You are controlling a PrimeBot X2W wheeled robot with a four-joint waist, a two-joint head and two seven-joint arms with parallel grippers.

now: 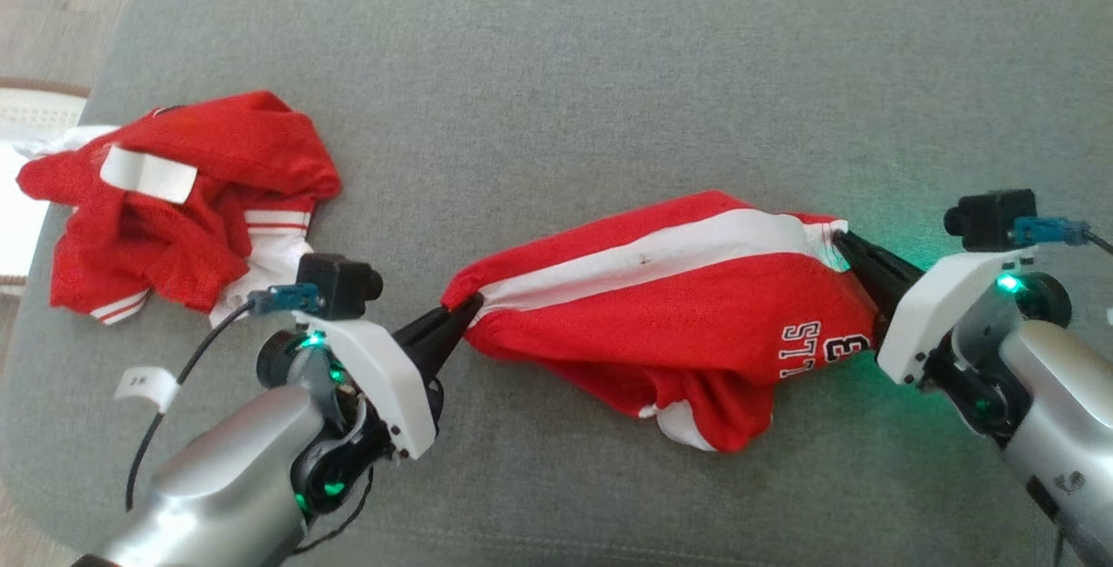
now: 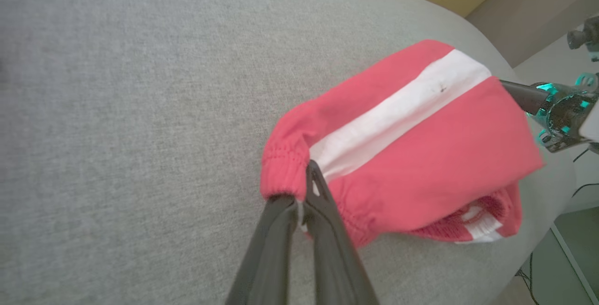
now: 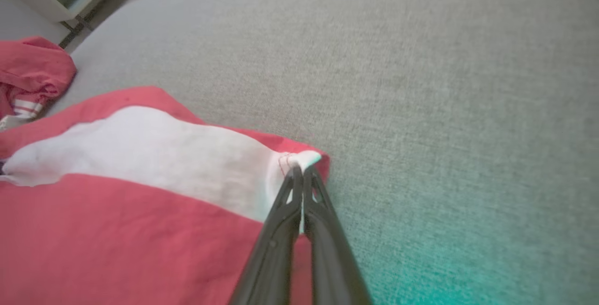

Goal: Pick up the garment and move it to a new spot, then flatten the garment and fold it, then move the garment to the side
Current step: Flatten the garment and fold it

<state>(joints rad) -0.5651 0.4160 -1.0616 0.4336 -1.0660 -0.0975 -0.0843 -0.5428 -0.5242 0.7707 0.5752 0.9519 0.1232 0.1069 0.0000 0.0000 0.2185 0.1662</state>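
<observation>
My left tool (image 1: 469, 304) clamped on waistband end of garment (image 1: 661, 315). My right tool (image 1: 842, 241) pinched shut on thin white hem corner. Garment stretched between them, mid grey fabric surface (image 1: 609, 71), lower part bunched. Risks I see: small right pinch slips under pull; bunch tucks under, spoils flattening.

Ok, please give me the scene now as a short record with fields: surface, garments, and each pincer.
surface: grey cushion
held garment: red with a white stripe, stretched between both pincers
left pincer: shut on its gathered end
right pincer: shut on its white-stripe corner
other garment: red, crumpled, at the robot's left, apart from both pincers
</observation>
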